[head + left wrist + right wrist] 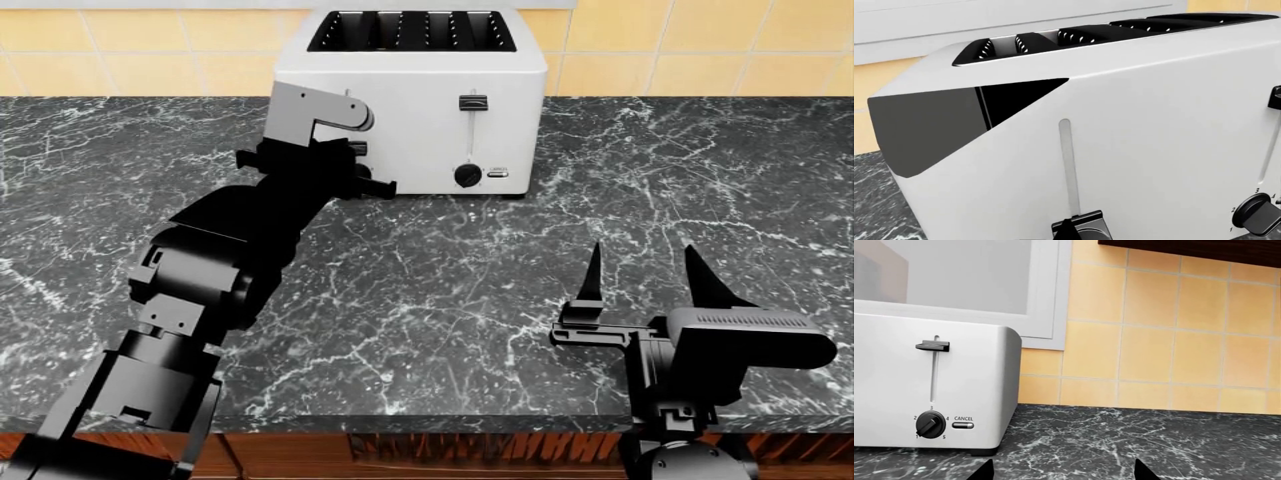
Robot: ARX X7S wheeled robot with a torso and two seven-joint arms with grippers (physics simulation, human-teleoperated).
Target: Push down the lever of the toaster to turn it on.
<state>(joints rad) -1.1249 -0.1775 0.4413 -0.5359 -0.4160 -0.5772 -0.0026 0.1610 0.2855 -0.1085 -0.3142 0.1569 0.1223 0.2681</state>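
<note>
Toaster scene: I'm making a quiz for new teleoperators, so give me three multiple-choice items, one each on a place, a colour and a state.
1. Where in its track does the lever sit?
A. top
B. middle
C. bottom

2. What colour is the toaster body?
A. white
B. red
C. black

3. How is the right gripper?
A. shut on the lever
B. open
C. shut on nothing

Answers:
1. C, since the left wrist view shows the tab at the low end of its track.
2. A, since its sides render white in every view.
3. B, since the head view shows its fingers spread apart above the counter.
</note>
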